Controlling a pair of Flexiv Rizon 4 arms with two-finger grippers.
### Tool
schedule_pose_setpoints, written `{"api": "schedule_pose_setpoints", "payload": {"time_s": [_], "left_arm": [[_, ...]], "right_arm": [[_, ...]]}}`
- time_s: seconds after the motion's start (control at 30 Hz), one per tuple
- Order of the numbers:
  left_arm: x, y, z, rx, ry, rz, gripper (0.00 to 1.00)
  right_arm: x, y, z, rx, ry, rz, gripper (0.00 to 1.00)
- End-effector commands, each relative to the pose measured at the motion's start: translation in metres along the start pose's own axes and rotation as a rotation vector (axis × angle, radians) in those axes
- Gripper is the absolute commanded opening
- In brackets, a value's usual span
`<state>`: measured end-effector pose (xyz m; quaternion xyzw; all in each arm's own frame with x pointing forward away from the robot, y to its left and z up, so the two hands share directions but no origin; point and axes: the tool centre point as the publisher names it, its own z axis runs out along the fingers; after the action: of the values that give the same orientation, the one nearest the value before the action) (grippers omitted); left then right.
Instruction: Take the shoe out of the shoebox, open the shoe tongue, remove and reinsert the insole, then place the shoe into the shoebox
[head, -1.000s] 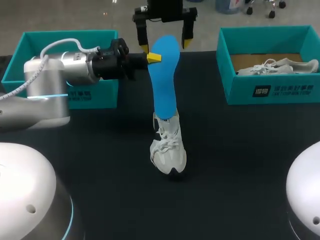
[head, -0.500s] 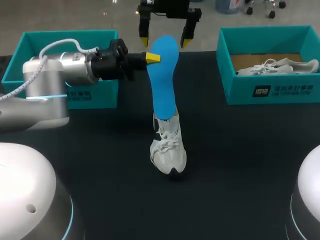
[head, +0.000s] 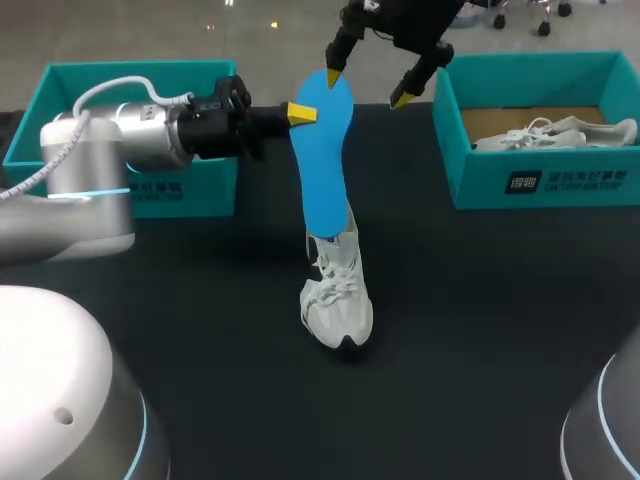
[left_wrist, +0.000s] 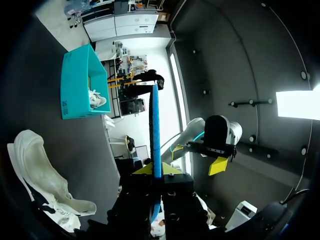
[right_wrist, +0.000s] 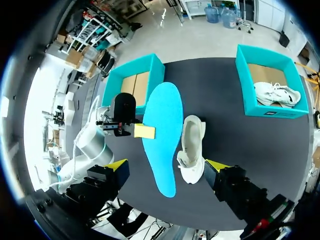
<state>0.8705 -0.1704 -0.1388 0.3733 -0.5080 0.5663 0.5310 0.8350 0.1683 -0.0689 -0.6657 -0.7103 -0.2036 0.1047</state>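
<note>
A white shoe (head: 338, 297) sits on the black table's middle, toe toward me. A long blue insole (head: 325, 160) is held in the air, clear of the shoe. My left gripper (head: 301, 114) is shut on the insole's edge near its upper end; in the left wrist view the insole (left_wrist: 155, 125) runs edge-on between the yellow tips (left_wrist: 155, 170). My right gripper (head: 367, 90) hangs open above and just right of the insole's top, touching nothing. In the right wrist view it (right_wrist: 167, 167) looks down on the insole (right_wrist: 162, 130), the shoe (right_wrist: 192, 147) and the left gripper (right_wrist: 143, 131).
A teal shoebox (head: 455, 150) at the right holds a second white shoe (head: 555, 133). Another teal shoebox (head: 60, 80) stands at the left behind my left arm (head: 110, 140). Bare black table lies around the shoe.
My right gripper has swung right and turned, leaving its place astride the insole's top. The left gripper and insole shifted slightly left; the shoe stayed put.
</note>
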Motion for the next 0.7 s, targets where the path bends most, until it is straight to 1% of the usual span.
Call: {"api": "schedule_pose_setpoints", "payload": {"time_s": [0.03, 0.17, 0.23, 0.3, 0.4, 0.5, 0.6, 0.63, 0.7], "left_arm": [[0.002, 0.001, -0.001, 0.005, -0.009, -0.001, 0.0], [0.002, 0.001, -0.001, 0.006, -0.012, -0.004, 0.0], [0.002, 0.0, 0.0, 0.005, -0.012, -0.005, 0.0], [0.001, -0.001, 0.0, 0.005, -0.014, -0.005, 0.0], [0.002, -0.001, 0.0, 0.004, -0.014, -0.005, 0.0], [0.001, -0.002, 0.0, 0.006, -0.015, -0.006, 0.0], [0.0, -0.002, 0.0, 0.007, -0.016, -0.007, 0.0], [0.0, -0.002, 0.0, 0.007, -0.015, -0.008, 0.0], [0.0, -0.002, 0.0, 0.008, -0.016, -0.009, 0.0]], "right_arm": [[-0.022, -0.003, -0.005, -0.059, 0.567, -0.063, 1.0], [-0.031, 0.002, -0.004, -0.06, 0.779, -0.116, 1.0], [-0.037, 0.002, -0.003, -0.074, 0.814, -0.11, 1.0], [-0.046, 0.003, -0.003, -0.088, 0.898, -0.075, 1.0], [-0.057, 0.003, -0.003, -0.11, 0.954, -0.037, 1.0], [-0.064, 0.004, -0.003, -0.117, 1.039, -0.003, 1.0], [-0.067, 0.006, -0.001, -0.109, 1.081, -0.005, 1.0], [-0.068, 0.007, -0.001, -0.118, 1.111, 0.0, 1.0], [-0.069, 0.008, -0.001, -0.122, 1.128, 0.002, 1.0]]}}
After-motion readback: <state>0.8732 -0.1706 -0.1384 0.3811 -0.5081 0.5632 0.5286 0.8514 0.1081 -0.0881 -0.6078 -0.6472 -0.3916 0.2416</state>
